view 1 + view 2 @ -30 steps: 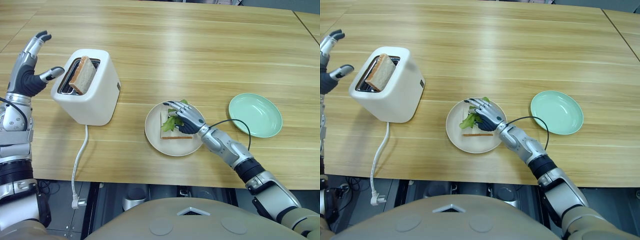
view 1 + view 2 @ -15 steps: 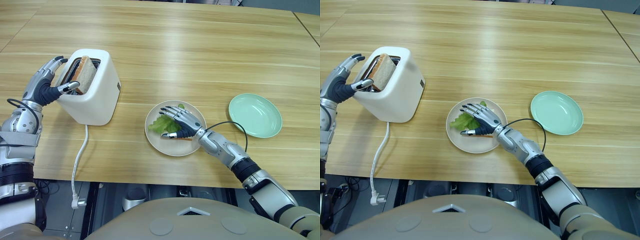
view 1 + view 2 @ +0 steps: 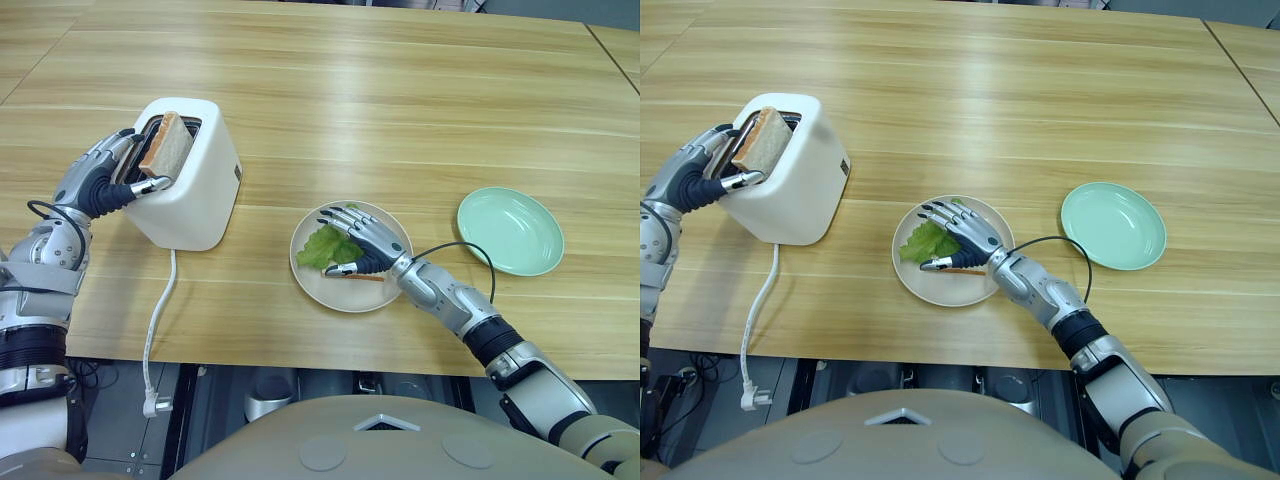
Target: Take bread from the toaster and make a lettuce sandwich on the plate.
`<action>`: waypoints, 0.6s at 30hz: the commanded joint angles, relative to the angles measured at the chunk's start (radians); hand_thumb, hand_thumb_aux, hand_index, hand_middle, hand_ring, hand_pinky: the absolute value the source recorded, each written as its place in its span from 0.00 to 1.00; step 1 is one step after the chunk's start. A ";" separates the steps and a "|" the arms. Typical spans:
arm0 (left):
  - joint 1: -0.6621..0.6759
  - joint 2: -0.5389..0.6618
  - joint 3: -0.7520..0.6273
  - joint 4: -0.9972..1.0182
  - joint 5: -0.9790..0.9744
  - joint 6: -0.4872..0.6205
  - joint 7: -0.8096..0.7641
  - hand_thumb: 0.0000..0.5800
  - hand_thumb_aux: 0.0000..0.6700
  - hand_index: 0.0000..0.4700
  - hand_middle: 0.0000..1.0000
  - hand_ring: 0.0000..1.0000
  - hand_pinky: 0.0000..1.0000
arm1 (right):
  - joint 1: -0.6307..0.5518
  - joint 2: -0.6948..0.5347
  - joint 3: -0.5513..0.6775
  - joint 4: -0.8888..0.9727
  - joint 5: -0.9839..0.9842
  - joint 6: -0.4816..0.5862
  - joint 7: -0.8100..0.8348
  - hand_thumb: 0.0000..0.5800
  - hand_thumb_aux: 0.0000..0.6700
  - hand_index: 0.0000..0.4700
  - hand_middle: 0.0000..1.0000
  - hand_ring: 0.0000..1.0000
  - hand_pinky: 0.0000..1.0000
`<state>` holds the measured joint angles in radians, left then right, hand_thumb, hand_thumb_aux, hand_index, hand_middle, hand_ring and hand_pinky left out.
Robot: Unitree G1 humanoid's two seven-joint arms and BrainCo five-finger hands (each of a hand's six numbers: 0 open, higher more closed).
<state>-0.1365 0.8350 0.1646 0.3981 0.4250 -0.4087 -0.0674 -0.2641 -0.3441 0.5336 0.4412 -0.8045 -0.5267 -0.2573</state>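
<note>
A white toaster (image 3: 190, 195) stands at the table's left with a bread slice (image 3: 166, 146) sticking up from its slot. My left hand (image 3: 108, 180) is against the toaster's top left edge. Its fingers are together to the slice's left, and the thumb tip is beside the slice's lower corner. On the beige plate (image 3: 310, 280) lies a second bread slice (image 3: 366, 275), with a lettuce leaf (image 3: 322, 246) on top of it. My right hand (image 3: 368, 242) hovers open over the leaf and the slice, fingers fanned out to the left.
An empty green plate (image 3: 511, 230) sits right of the beige one. The toaster's white cord (image 3: 160, 310) runs over the table's front edge. A black cable (image 3: 470, 250) loops off my right wrist. Bare wood stretches across the far half of the table.
My left hand has come in from the far left to the toaster's top and closed in on the slice. My right hand let the lettuce go and spread flat; the leaf now lies flatter, toward the plate's left.
</note>
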 commanded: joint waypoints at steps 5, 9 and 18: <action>0.006 -0.009 -0.029 -0.018 -0.052 -0.039 -0.043 0.86 0.63 0.61 0.00 0.00 0.00 | -0.002 0.000 -0.020 -0.015 0.020 0.002 -0.002 0.00 0.00 0.00 0.00 0.00 0.00; -0.003 -0.019 -0.025 -0.021 -0.084 -0.052 -0.053 1.00 1.00 0.98 0.00 0.00 0.00 | -0.006 0.003 -0.020 -0.007 0.020 0.002 -0.007 0.00 0.00 0.00 0.00 0.00 0.00; -0.053 -0.064 0.005 -0.024 -0.190 -0.049 -0.068 1.00 1.00 0.98 0.00 0.00 0.00 | -0.008 0.006 -0.021 0.001 0.022 0.000 -0.016 0.00 0.00 0.00 0.00 0.00 0.00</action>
<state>-0.1656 0.7786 0.1639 0.3817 0.2624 -0.4599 -0.1276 -0.2656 -0.3349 0.5198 0.4299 -0.7841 -0.5272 -0.2740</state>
